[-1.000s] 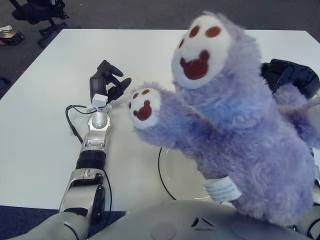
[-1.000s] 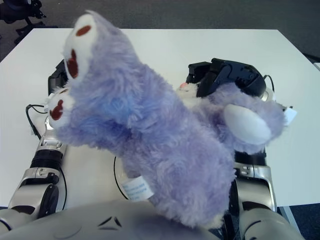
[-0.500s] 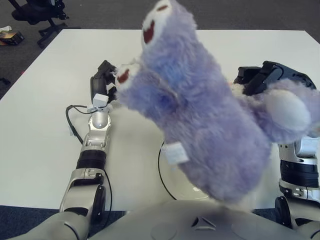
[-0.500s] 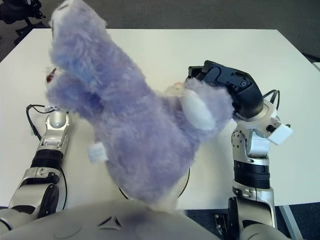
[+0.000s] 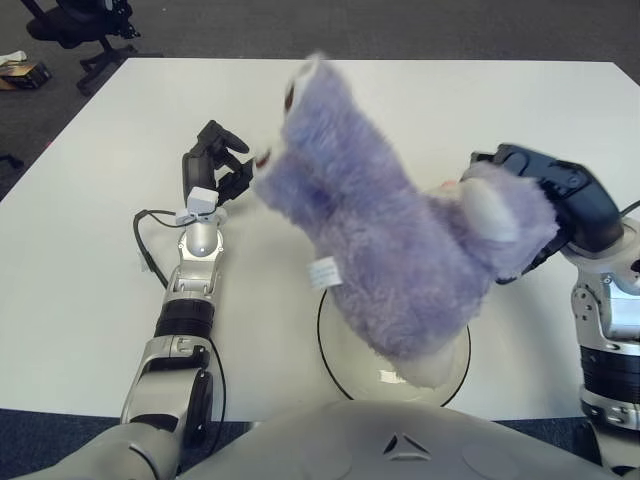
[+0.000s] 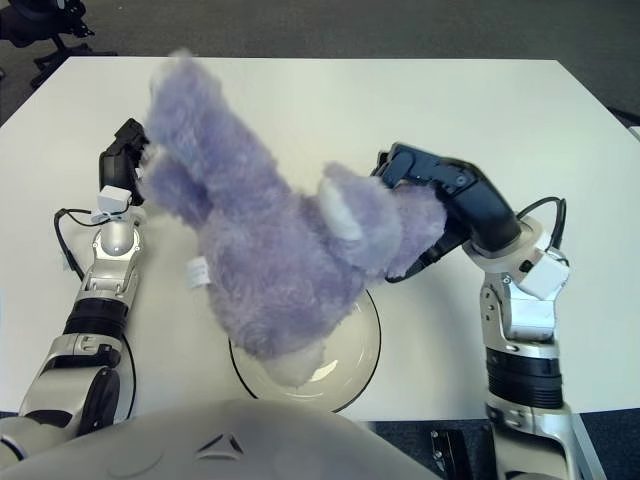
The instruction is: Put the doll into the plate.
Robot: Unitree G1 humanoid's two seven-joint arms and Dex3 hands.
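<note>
**Purple doll held slantwise over the plate**

The doll (image 6: 270, 260) is a shaggy purple plush animal, and its only label is a small white fabric tag (image 5: 322, 273) sewn to its flank; any printing on the tag is too small to read. No other writing or brand mark can be made out on the doll or the robot.

The doll's long axis runs on a diagonal. Its head end, with the pale ear, is at the right by the right hand (image 6: 440, 215), and its legs reach up and away toward the far left, ending close to the left hand (image 5: 215, 165). A foot sole with dark red pads shows at the far tip of one leg. The rounded lower bulk of the body hangs over the plate (image 6: 365, 350), a cream-white dish with a dark rim at the near edge of the white table (image 5: 80, 250). Whether the fur touches the plate cannot be told.

The right hand's dark fingers are wrapped around the doll at the head end, gripping it.

The left hand shows just to the left of the doll's legs, its forearm stretched over the table with a black cable (image 5: 145, 240) looping beside it. Its fingers are curled nearly shut and grasp nothing.
</note>
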